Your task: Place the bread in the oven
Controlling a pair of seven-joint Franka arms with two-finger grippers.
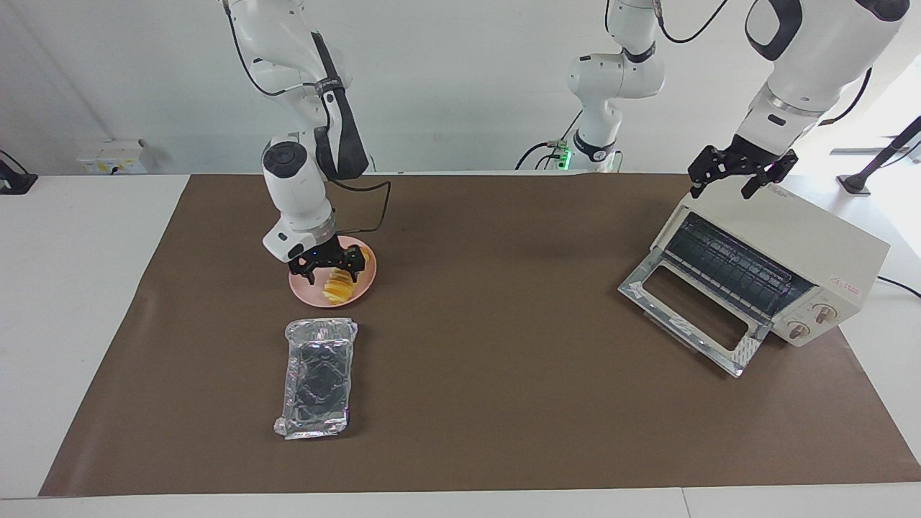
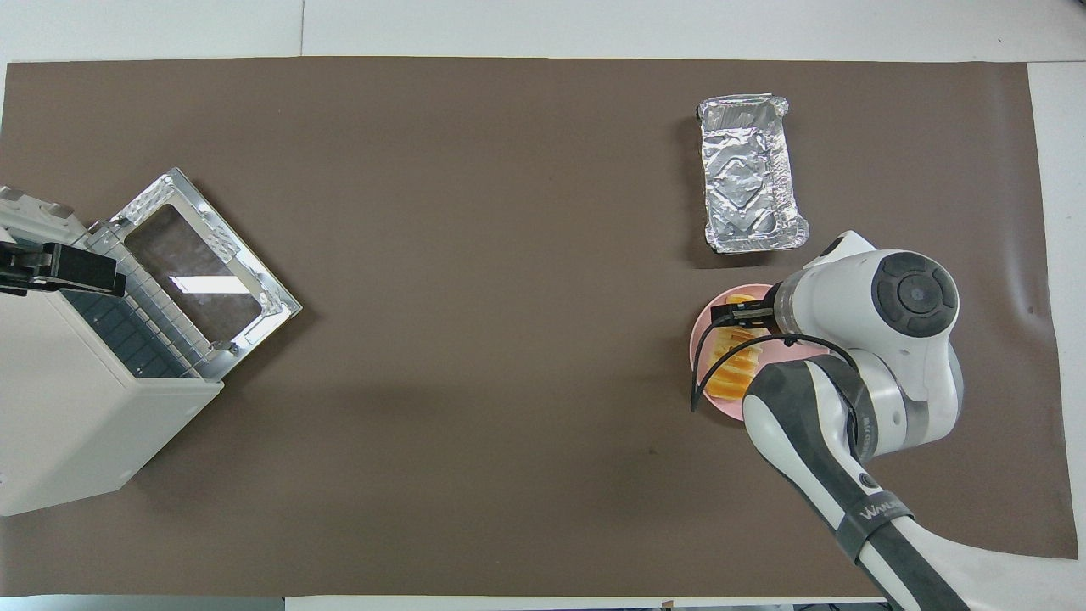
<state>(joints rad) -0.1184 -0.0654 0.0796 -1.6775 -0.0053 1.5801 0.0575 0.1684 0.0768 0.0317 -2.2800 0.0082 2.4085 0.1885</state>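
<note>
Two arms, no grip yet on anything. Nearest the robots, toward the right arm's end of the table: right gripper (image 1: 327, 267) down low at a round pink plate (image 1: 304, 293), fingers spread apart at the end of the bread (image 1: 338, 288) away from the robots, a short row of golden-yellow, orange-crusted slices lying on that plate; cannot tell whether touching. Toward the left arm's end: left gripper (image 1: 723, 183), fingers likewise apart, hanging over the top of the boxy cream-white toaster oven (image 1: 813, 244), waiting. Glass door (image 1: 691, 309) dropped open onto the brown table mat (image 1: 504, 324), wire rack (image 1: 727, 270) bare, nothing inside.

Likely trouble from here: loose slices fanning apart or slipping out if squeezed at one end only; plate dragged along by a low finger; a long carry across the mat, with room for a drop; a tilted row catching on the door's silver frame. Farther out, just beside the plate: crinkled silver foil tray (image 1: 316, 378), empty, untouched.
</note>
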